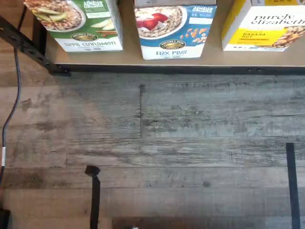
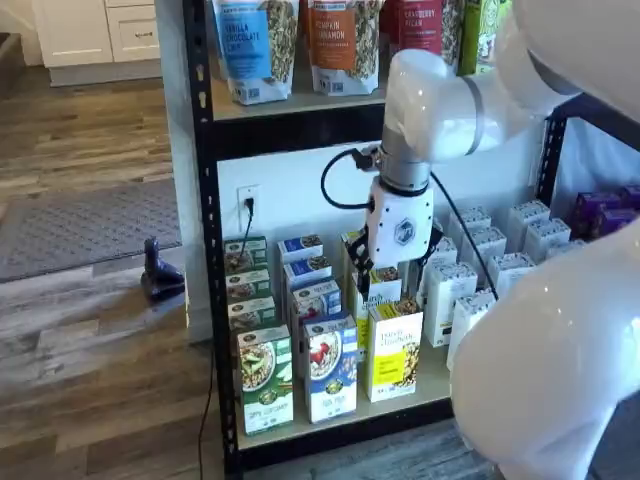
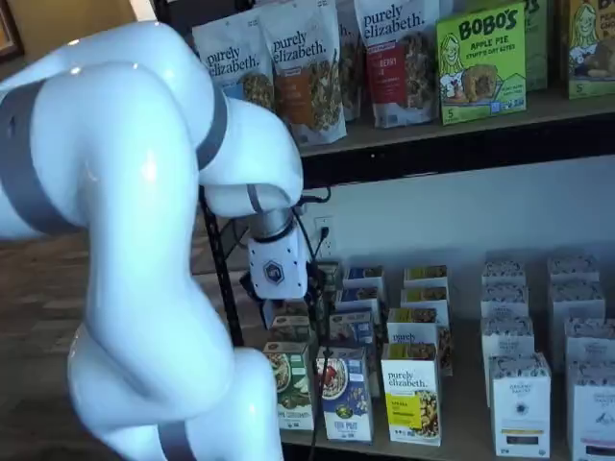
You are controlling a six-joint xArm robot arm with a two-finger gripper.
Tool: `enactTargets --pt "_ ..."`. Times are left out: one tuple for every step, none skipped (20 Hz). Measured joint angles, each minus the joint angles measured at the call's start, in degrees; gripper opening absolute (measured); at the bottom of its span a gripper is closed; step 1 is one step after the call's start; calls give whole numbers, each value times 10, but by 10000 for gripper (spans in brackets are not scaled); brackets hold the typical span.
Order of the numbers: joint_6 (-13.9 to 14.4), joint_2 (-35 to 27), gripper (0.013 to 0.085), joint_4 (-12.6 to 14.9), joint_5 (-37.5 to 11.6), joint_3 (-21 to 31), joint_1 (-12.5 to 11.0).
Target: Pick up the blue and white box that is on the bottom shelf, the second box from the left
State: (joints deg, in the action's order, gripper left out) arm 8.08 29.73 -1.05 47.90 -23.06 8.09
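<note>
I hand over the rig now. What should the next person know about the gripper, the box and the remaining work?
Gripper: holds nothing; it hangs above the box rows, fingers not clear enough to judge the gap.
Blue and white box: upright at the front edge of the bottom shelf, between a green carton and a yellow carton.
Done: nothing, the box is untouched.
Left: reach, grasp, lift.

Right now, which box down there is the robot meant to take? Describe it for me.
Find the bottom shelf of the black rack. In its front row, the blue and white box shows a bowl with red berries, between a green-and-white carton and a yellow carton.
</note>
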Motion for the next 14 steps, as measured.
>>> enactTargets --pt "2 -13 850 2 -9 -3 1" --pt "2 -27 850 2 -21 -5 1" --pt "0 -40 850 -1 -33 -8 1" --pt "-1 -54 850 -2 -46 -10 2" --pt "1 -67 850 0 -56 -14 2" --pt "4 -79 850 3 -68 -17 3" --pt "6 -92 850 6 -82 -20 4" --pt "10 -105 850 10 -94 -24 5" --pt "18 -118 850 18 -104 -29 6" --pt "27 -134 850 28 -114 -34 7" --pt "29 -145 850 30 -126 -38 8" --pt "27 -157 850 27 -136 -41 8" --pt "24 -172 850 23 -145 -47 8" --pt "22 -186 850 21 -151 -54 8"
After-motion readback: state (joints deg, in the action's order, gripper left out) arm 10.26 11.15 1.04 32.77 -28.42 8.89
